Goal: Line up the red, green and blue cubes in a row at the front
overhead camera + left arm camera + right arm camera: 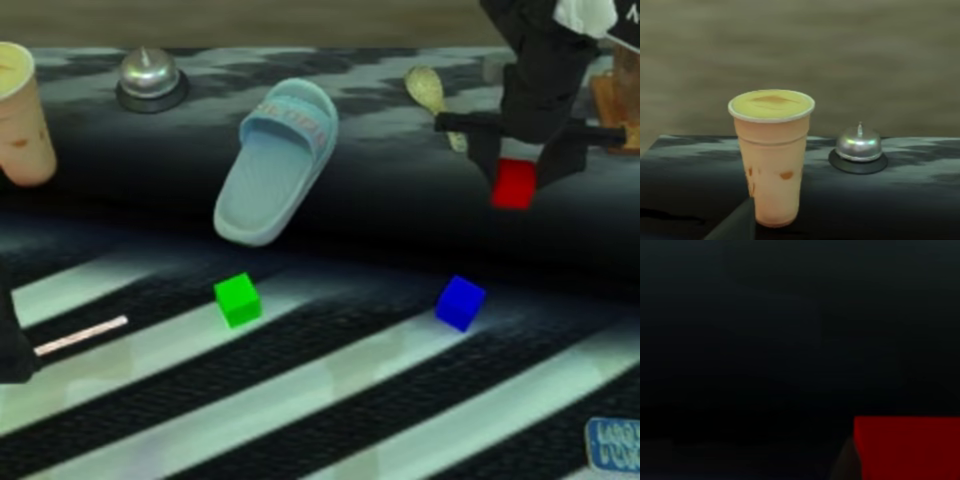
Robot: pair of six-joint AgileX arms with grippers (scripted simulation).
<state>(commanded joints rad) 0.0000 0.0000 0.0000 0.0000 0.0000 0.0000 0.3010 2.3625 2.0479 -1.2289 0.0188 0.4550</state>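
Looking down from the top view, the right gripper (515,170) stands at the back right of the table, and its two fingers pinch the red cube (514,184) between them, over the dark part of the cloth. The green cube (238,299) lies on the striped cloth (330,400) near the front, just below the heel of the pale-blue slipper (277,160). The blue cube (460,302) lies to its right, well apart from it and nearly on the same line. The left arm (12,345) stays at the left edge; whether its fingers are spread I cannot tell. A paper cup (22,115), a desk bell (150,78) and a spoon (430,95) stand along the back.

From the left wrist view, the paper cup (772,155) stands upright, with the desk bell (858,149) beside it.

The right wrist view is dark, only the red cube (907,447) shows at one corner.
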